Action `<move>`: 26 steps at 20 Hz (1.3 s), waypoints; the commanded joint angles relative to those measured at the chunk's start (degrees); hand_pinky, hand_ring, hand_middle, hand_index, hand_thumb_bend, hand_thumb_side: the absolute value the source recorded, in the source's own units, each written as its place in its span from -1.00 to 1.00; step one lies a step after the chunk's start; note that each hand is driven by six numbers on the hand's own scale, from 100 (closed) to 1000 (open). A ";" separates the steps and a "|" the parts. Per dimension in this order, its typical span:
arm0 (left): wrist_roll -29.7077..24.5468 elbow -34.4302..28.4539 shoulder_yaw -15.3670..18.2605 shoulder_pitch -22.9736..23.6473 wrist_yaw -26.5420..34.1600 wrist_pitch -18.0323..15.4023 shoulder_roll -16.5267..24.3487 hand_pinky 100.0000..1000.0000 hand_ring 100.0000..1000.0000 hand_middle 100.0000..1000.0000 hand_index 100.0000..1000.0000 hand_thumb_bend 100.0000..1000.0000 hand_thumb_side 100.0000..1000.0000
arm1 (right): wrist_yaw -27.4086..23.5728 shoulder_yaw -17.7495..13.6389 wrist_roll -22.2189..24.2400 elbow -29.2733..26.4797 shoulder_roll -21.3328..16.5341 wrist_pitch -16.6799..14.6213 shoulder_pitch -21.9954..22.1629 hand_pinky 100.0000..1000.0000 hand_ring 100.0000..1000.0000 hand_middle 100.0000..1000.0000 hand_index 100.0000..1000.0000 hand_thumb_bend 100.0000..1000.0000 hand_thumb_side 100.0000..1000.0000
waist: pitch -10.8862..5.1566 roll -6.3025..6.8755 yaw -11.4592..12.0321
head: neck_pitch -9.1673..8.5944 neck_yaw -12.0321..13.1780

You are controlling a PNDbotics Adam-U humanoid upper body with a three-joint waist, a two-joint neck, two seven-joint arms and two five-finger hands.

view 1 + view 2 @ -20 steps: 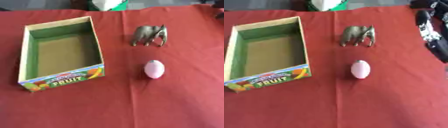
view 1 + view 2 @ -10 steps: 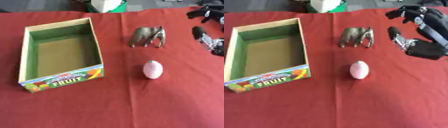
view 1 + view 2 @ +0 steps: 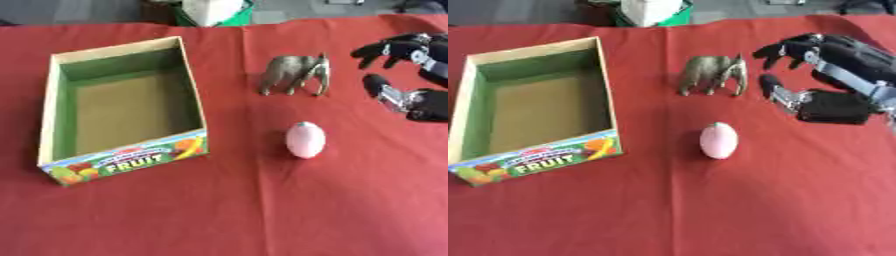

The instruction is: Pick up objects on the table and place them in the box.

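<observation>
The robot's right hand (image 3: 826,75), black with silver joints, shows at the upper right of the frame. Its fingers (image 3: 785,49) are spread and lightly bent, the thumb (image 3: 776,90) set apart below them, and it holds nothing. It sits just to the right of the small grey-brown plastic elephant figure (image 3: 713,74), apart from it, with the opening between fingers and thumb turned toward the animal. The left hand shows in neither view.

The elephant stands upright on its legs in the upper middle of the frame. It looks like a rigid, light moulded toy, hard and somewhat smooth; a hold across the body, fingers on one flank and thumb on the other, would likely be steadier than one on the thin legs or trunk. Below it, near the centre, lies a pale pink egg-shaped object (image 3: 718,140) with a small green tip. It seems light and smooth, and rounded enough to roll, so a grasp around its widest part would suit.

At the left stands the open cardboard box (image 3: 194,105), green inside with a brown floor, "FRUIT" printed on its front wall. It is empty.

Everything rests on a red cloth-covered table (image 3: 289,210). Beyond its far edge, at the top, a white and green object (image 3: 213,11) is partly visible.
</observation>
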 commanded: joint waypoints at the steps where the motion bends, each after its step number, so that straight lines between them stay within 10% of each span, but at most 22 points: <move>1: -0.27 -0.97 -0.02 -0.55 0.19 -0.03 1.33 0.49 0.22 0.47 0.71 -0.95 0.72 | -1.70 0.55 1.93 -0.83 -2.04 1.74 -1.03 0.30 0.67 0.32 0.82 -0.66 0.65 | -1.00 -0.11 0.14 | -0.31 -0.33; 11: -0.46 -0.97 -0.21 -0.60 0.39 0.00 1.20 0.49 0.22 0.47 0.71 -0.96 0.72 | -3.70 3.47 11.74 -0.83 -0.64 7.53 -2.82 0.44 0.82 0.59 0.96 -0.28 0.17 | -0.66 -0.07 0.48 | -0.45 -0.47; 26: -0.85 -0.97 -0.50 -0.81 0.59 -0.07 0.93 0.49 0.22 0.46 0.70 -0.98 0.69 | 2.21 7.87 19.93 0.12 2.99 12.20 -5.35 0.42 0.81 0.63 0.98 -0.40 -0.14 | -0.27 -0.18 1.06 | -0.45 -0.64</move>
